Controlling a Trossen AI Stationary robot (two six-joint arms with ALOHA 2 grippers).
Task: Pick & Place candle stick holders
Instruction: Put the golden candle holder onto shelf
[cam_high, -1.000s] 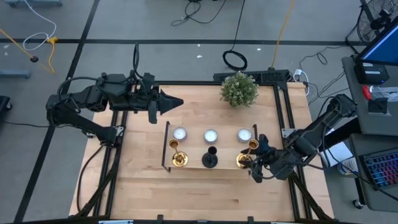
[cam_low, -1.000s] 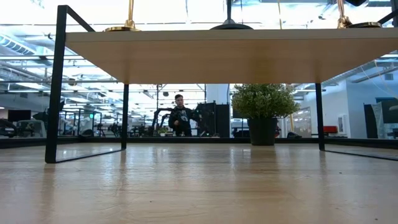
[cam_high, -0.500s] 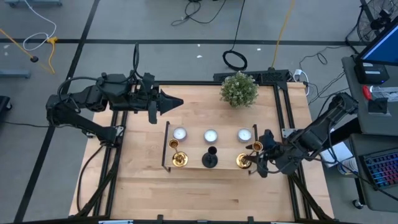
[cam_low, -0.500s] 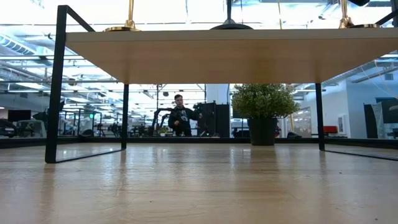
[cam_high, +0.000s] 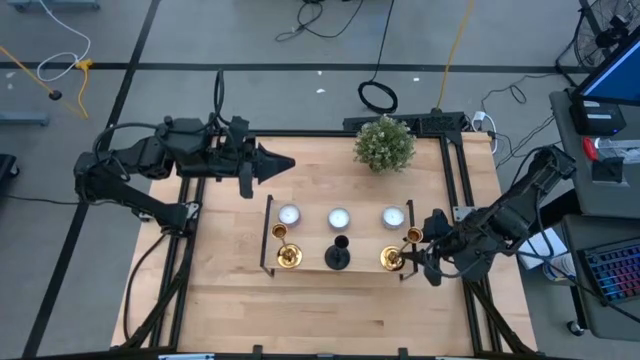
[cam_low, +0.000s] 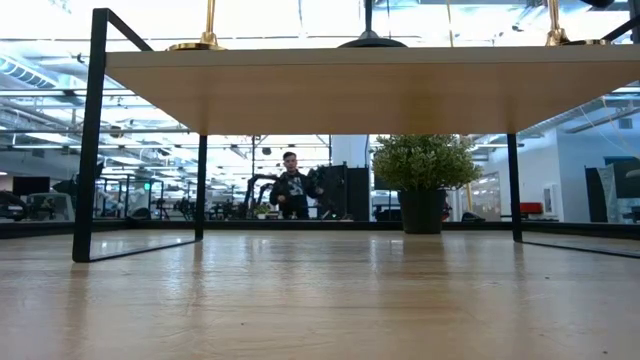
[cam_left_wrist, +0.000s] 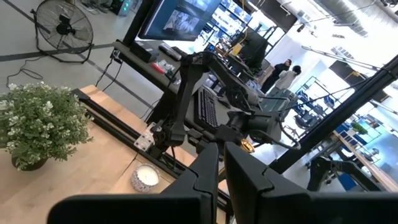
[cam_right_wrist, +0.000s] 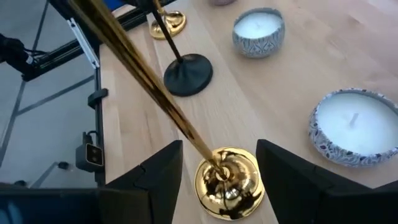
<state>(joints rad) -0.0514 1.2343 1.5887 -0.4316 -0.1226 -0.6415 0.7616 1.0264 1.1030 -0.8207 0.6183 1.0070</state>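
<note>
Three candle stick holders stand by their round bases in a row on a long wooden stand (cam_high: 310, 268): a gold one (cam_high: 287, 256) at the left, a black one (cam_high: 338, 257) in the middle and a gold one (cam_high: 392, 258) at the right. My right gripper (cam_high: 422, 256) is open beside the right gold holder. In the right wrist view its fingers (cam_right_wrist: 158, 180) stand on either side of that holder's base (cam_right_wrist: 229, 182), and its stem slants away between them. My left gripper (cam_high: 285, 165) is shut and held level over the table's far left part.
Three white candles (cam_high: 339, 217) sit in a row on the stand's far side. A potted plant (cam_high: 384, 143) stands at the table's far edge. In the low view the stand's shelf (cam_low: 370, 90) spans the picture, and a person stands in the room beyond.
My right gripper has drawn back a little toward the table's right edge, away from the right gold holder, and has stayed open. The holder stands where it was.
</note>
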